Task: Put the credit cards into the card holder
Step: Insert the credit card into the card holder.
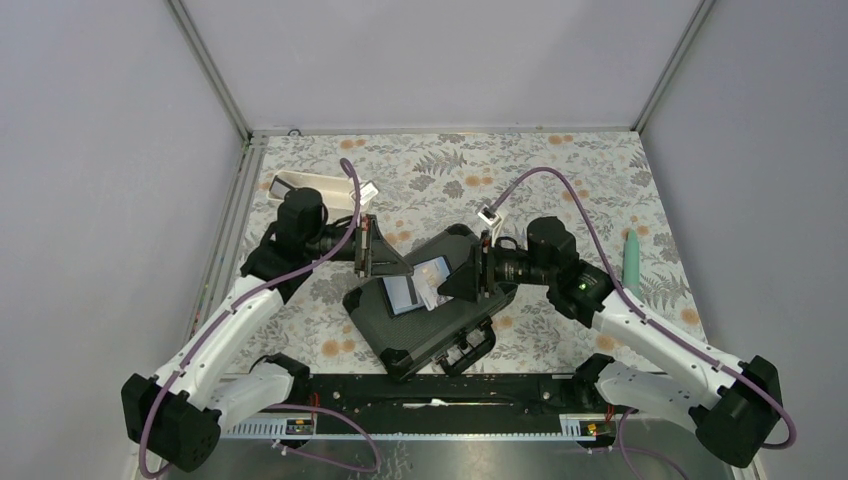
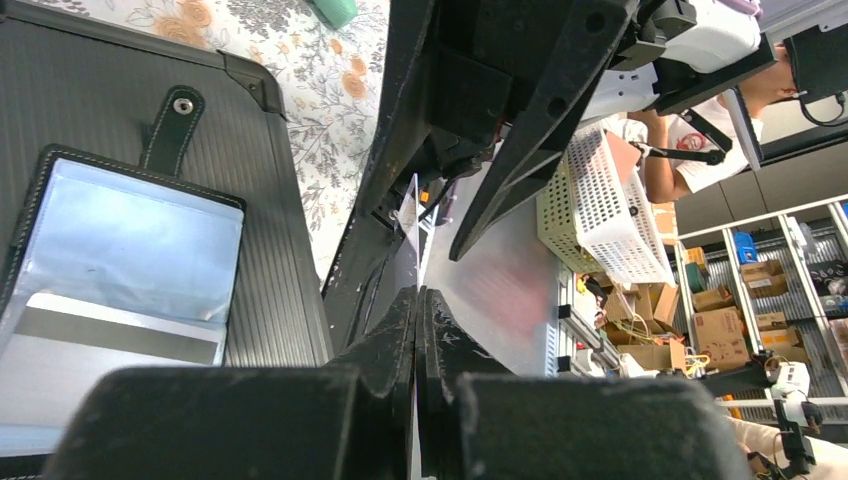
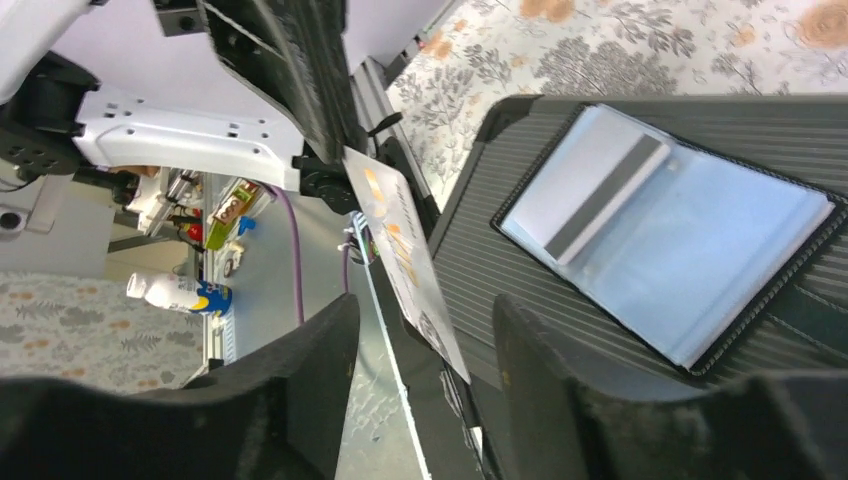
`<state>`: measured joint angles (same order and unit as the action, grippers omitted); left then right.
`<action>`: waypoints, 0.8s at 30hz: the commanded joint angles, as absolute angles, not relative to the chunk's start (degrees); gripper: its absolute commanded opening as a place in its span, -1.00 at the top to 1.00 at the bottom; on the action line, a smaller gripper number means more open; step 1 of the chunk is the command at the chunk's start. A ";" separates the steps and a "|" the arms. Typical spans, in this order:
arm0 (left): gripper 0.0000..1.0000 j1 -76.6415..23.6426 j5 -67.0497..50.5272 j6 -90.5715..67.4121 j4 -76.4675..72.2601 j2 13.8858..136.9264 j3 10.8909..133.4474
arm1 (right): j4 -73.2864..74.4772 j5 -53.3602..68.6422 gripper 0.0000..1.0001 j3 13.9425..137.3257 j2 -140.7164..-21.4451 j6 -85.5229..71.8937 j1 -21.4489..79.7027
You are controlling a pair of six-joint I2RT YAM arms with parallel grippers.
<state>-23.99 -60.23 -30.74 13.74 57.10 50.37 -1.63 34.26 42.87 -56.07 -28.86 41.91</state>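
The card holder [image 1: 404, 293] lies open, grey-blue side up, on a large black hard case [image 1: 440, 335]. It also shows in the left wrist view [image 2: 130, 250] and the right wrist view [image 3: 690, 235]. A pale card with a dark stripe [image 3: 600, 195] sits in one of its pockets. My left gripper [image 2: 417, 300] is shut on the edge of a pale printed card [image 3: 400, 245] and holds it in the air beside the holder. My right gripper [image 3: 425, 310] is open, and the free end of that card lies between its fingers without touching them. In the top view the grippers [image 1: 405, 268] [image 1: 445, 287] face each other over the case.
A long white tray [image 1: 300, 183] lies at the back left of the floral cloth. A mint-green pen [image 1: 631, 258] lies at the right. The case has a handle [image 1: 470, 350] at its near edge. The cell's walls close in the back and both sides.
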 commanded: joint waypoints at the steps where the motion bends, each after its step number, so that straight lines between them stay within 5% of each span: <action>1: 1.00 -25.02 -63.44 -31.99 8.41 55.73 49.74 | -11.53 40.54 -0.07 42.45 -56.66 -32.93 41.64; 9: 1.00 -25.46 -62.09 -42.85 -5.83 54.02 45.07 | -14.97 44.00 0.97 41.38 -56.76 -35.89 41.59; 10: 0.80 -25.48 -61.57 -45.05 -8.68 53.69 44.36 | -15.89 43.80 1.00 41.03 -56.35 -36.57 41.61; 12: -0.12 -25.53 -58.78 -47.32 -11.10 52.98 42.56 | -18.18 42.31 1.00 39.92 -55.27 -38.49 41.63; 14: -0.49 -26.01 -56.62 -50.37 -16.30 51.90 39.48 | -22.23 40.30 1.00 38.10 -53.75 -40.96 41.66; 18: -0.50 -28.01 -53.98 -56.00 -25.00 50.64 34.40 | -25.74 39.03 1.00 36.81 -53.17 -43.30 41.61; 24: -0.19 -33.08 -51.44 -55.13 -23.09 50.30 33.57 | -26.74 38.91 1.00 36.81 -54.11 -44.09 41.64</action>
<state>-30.87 -54.33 -54.13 -17.82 51.70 33.26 -21.78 39.62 36.69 -54.17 -42.48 41.89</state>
